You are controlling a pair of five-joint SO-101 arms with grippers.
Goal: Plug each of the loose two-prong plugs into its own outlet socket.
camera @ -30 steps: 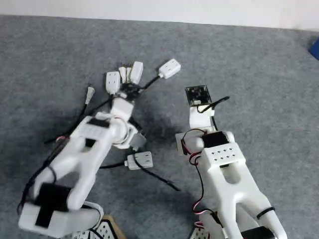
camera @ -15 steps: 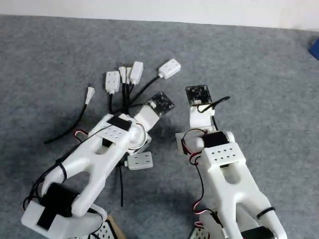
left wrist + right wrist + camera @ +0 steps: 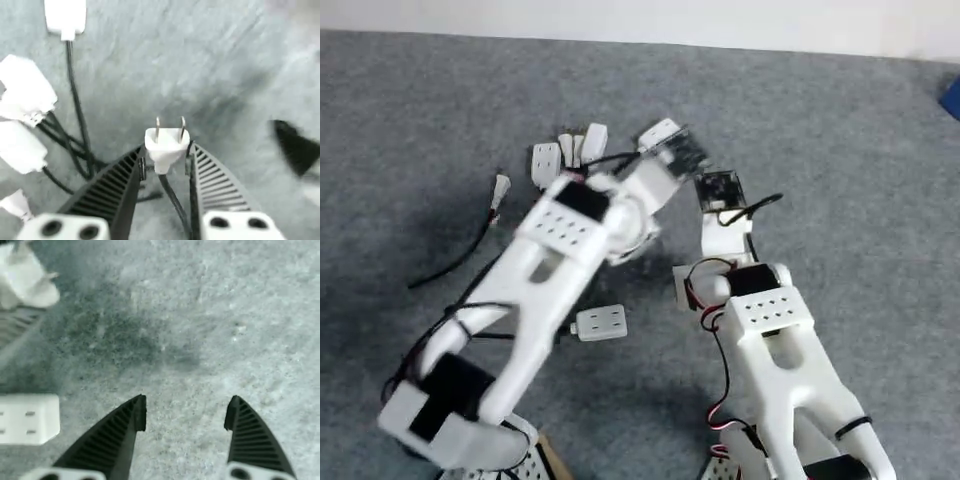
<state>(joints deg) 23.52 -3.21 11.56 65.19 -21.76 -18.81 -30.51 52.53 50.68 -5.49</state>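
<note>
I had the left gripper (image 3: 166, 158) closed on a white plastic two-prong plug (image 3: 166, 142). Its black ribbed fingers (image 3: 125, 175) pinched the plug body from both sides. The two metal prongs pointed away from the wrist, and the thin black cord (image 3: 172, 200) trailed back between the fingers. The plug hung above the grey carpeted table (image 3: 840, 150), apart from a cluster of white block-shaped outlet sockets (image 3: 25, 92) whose black leads ran together beside it.

From the high view the left arm (image 3: 535, 290) stretched diagonally toward the far sockets (image 3: 593, 140), its wrist close to the right arm (image 3: 765, 310), with only a narrow strip of carpet between them. One lone white socket block (image 3: 603, 321) lay between the two arms, nearer the bases.

The right gripper (image 3: 186, 412) stood with its fingers partly open, holding nothing, above carpet. A white slotted block (image 3: 27, 419) lay near it. Carpet ran broad on the right arm's outer side, out to a blue object (image 3: 952, 98) at the edge and a pale strip (image 3: 620, 20) along the far border.
</note>
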